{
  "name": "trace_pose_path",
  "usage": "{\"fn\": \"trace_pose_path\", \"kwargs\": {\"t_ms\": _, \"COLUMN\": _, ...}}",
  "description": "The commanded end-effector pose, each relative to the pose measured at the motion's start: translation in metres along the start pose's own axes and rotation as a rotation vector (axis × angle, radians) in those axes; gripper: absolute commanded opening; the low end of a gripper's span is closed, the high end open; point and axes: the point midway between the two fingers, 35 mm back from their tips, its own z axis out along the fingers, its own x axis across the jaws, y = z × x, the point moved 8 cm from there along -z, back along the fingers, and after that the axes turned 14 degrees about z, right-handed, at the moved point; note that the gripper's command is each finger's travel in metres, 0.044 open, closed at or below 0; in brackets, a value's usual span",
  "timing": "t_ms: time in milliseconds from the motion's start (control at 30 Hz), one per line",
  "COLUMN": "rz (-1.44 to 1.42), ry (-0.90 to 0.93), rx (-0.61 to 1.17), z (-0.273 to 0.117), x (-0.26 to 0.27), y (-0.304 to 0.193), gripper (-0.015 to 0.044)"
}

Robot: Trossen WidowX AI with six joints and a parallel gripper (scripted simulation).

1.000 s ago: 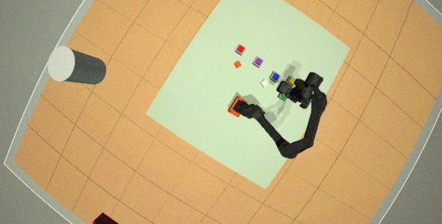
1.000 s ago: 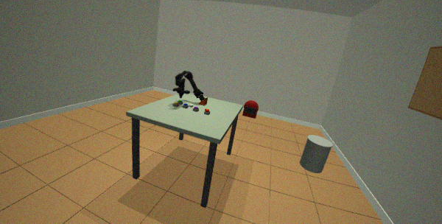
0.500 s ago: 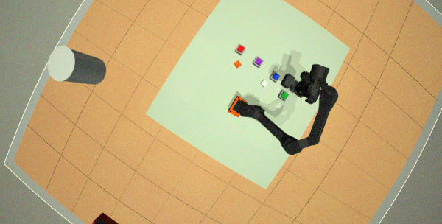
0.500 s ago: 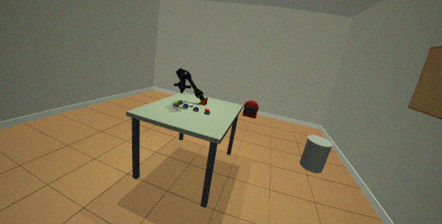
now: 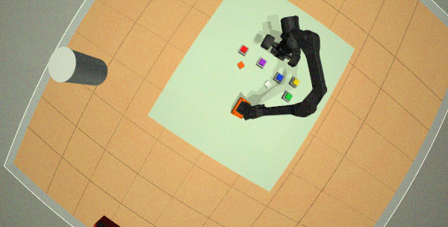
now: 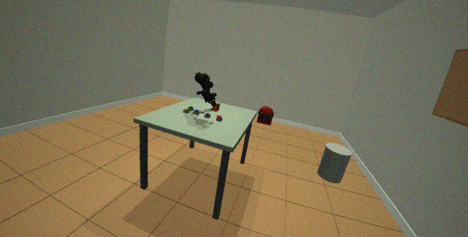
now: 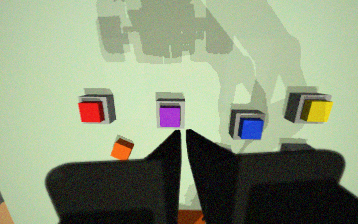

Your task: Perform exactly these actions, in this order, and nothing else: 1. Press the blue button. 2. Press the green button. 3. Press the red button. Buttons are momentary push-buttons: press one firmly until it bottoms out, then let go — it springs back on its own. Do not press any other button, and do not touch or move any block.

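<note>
My gripper (image 7: 183, 135) (image 5: 277, 53) is shut and empty, raised over the table. In the wrist view its tips show just below and right of the purple button (image 7: 170, 116) (image 5: 262, 62). The blue button (image 7: 251, 129) (image 5: 279, 77) (image 6: 196, 111) is to the right of the tips in that view. The red button (image 7: 91, 111) (image 5: 243, 50) is to the left, beyond the purple one. The green button (image 5: 287, 96) (image 6: 190, 108) is mostly hidden behind the right finger in the wrist view. All three caps stand raised in the top view.
The yellow button (image 7: 318, 111) (image 5: 295, 82) is beside the blue and green ones. An orange block (image 7: 122, 149) (image 5: 240, 65) lies near the red and purple buttons. A white block (image 5: 267, 84) lies beside the blue button. The arm's orange base (image 5: 236, 111) is on the table (image 5: 194, 98).
</note>
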Motion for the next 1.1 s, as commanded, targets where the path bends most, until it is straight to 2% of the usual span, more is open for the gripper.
{"fn": "trace_pose_path", "kwargs": {"t_ms": 0, "rz": 0.018, "ry": -0.023, "rx": 0.014, "z": 0.01, "x": 0.069, "y": -0.013, "gripper": 0.002}}
{"fn": "trace_pose_path", "kwargs": {"t_ms": 233, "rz": 0.042, "ry": -0.072, "rx": 0.017, "z": 0.035, "x": 0.15, "y": -0.047, "gripper": 0.002}}
{"fn": "trace_pose_path", "kwargs": {"t_ms": 500, "rz": 0.043, "ry": -0.073, "rx": 0.017, "z": 0.037, "x": 0.15, "y": -0.047, "gripper": 0.002}}
{"fn": "trace_pose_path", "kwargs": {"t_ms": 700, "rz": 0.043, "ry": -0.075, "rx": 0.016, "z": 0.094, "x": 0.146, "y": -0.048, "gripper": 0.002}}
{"fn": "trace_pose_path", "kwargs": {"t_ms": 1067, "rz": 0.044, "ry": -0.075, "rx": 0.015, "z": 0.105, "x": 0.145, "y": -0.048, "gripper": 0.002}}
